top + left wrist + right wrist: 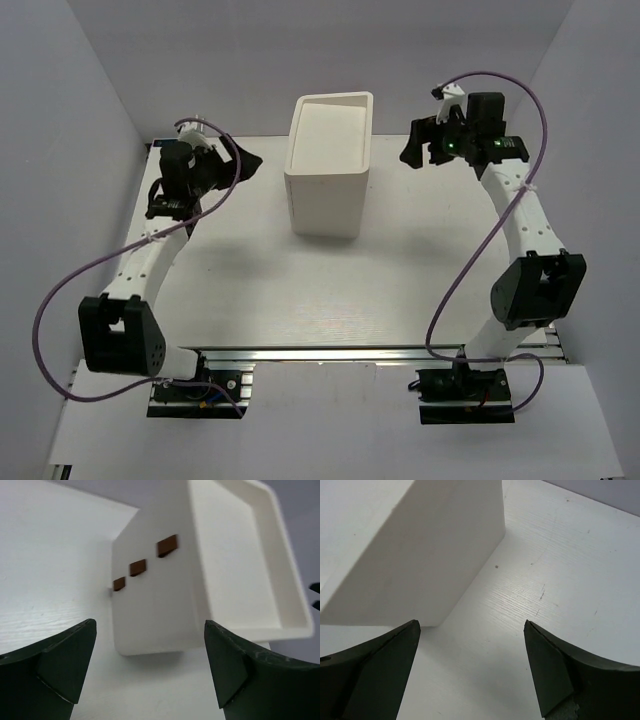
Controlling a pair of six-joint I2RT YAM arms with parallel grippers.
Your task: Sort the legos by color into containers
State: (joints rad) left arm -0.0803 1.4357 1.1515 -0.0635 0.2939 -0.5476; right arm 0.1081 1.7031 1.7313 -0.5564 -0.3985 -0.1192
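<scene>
The tall white cabinet (328,165) stands at the back middle of the table. In the left wrist view the cabinet (165,610) shows three dark reddish-brown knobs (167,545) in a row on the face turned toward my left gripper; its drawers look shut. No legos show in any view. My left gripper (250,162) hangs open and empty just left of the cabinet; its jaws (150,623) stand wide apart. My right gripper (410,150) hangs open and empty just right of the cabinet; in the right wrist view it (470,622) faces a plain cabinet wall (420,555).
The white table (330,290) has its front edge on a metal rail (330,352) near the arm bases. Grey walls close in the left, right and back. Purple cables (60,300) loop beside both arms.
</scene>
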